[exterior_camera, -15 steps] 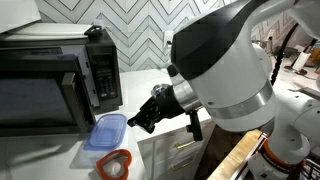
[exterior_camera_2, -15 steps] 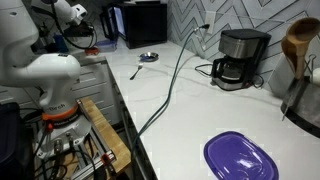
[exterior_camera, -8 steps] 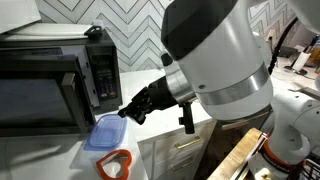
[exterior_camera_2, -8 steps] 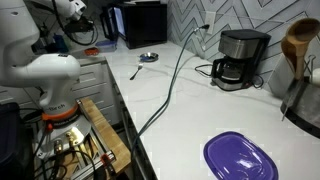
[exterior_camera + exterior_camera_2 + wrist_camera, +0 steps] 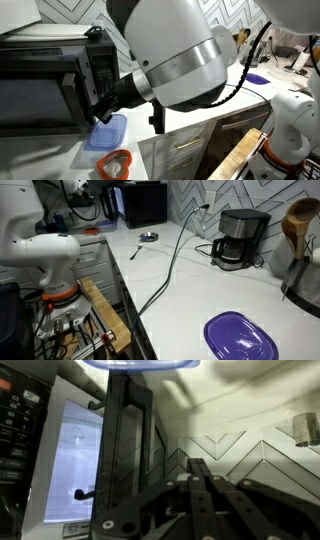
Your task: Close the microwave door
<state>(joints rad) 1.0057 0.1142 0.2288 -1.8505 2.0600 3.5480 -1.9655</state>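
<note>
though the microwave door (image 5: pixel 36 100) stood ajar, the fingers (image 5: pixel 200 476), apparently pinched together and empty, sat at its free edge; the closing push remained.

Black coffee maker (image 5: pixel 240 238) stands on the white counter (image 5: pixel 210 295) by the chevron-tiled wall. To the coffee maker's left sits a small dark bowl (image 5: pixel 148 237), and a grey cable (image 5: pixel 175 260) trails past. In front of the coffee maker lies a purple lid (image 5: pixel 240 338).

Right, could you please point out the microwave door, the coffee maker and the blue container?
microwave door (image 5: pixel 35 100), in an exterior view, on its dark window.
coffee maker (image 5: pixel 242 240), in an exterior view, on its front.
blue container (image 5: pixel 108 135), in an exterior view, on its top.
</note>
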